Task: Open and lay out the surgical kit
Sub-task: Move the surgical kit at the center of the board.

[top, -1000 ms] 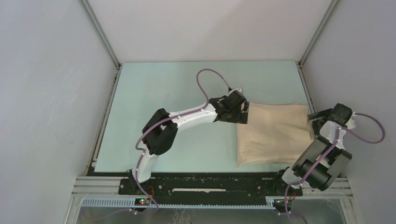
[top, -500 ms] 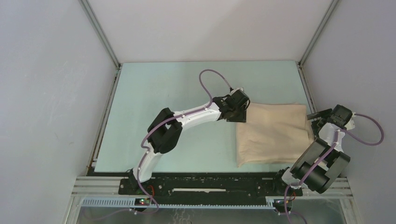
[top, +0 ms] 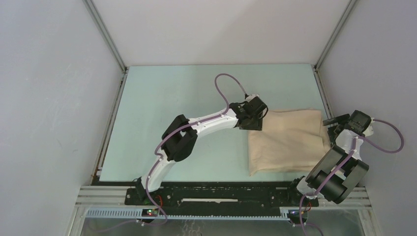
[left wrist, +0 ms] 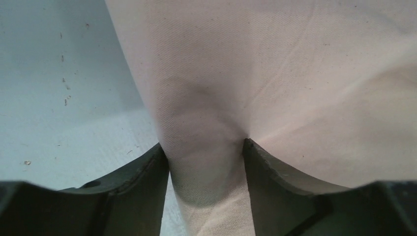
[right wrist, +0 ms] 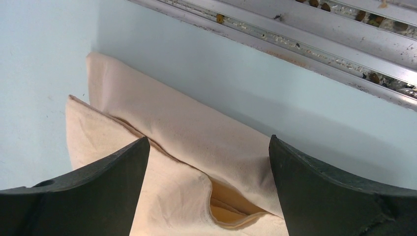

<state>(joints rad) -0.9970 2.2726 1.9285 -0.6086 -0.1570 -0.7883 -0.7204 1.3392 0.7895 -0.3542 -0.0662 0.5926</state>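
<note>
Closing on a fold of the beige folded cloth wrap (top: 287,142) at its ten-o'clock corner, ready to peel it open.
The closed bundle lay at about three o'clock on the pale green table (top: 196,98), with nothing of its contents showing. The left gripper (left wrist: 206,157) had its two dark fingers closing around a bunched ridge of cloth, not yet clamped on it. That spot looked chosen because a loose corner is the easiest place to lift a flap. The right gripper (right wrist: 206,167) sat at the bundle's three-o'clock edge with jaws spread wide, straddling the layered hems without pinching them, probably placed to take the opposite flap or steady the bundle. Unwrapping seemed barely begun, and a careless pull could drag the whole bundle.
</note>
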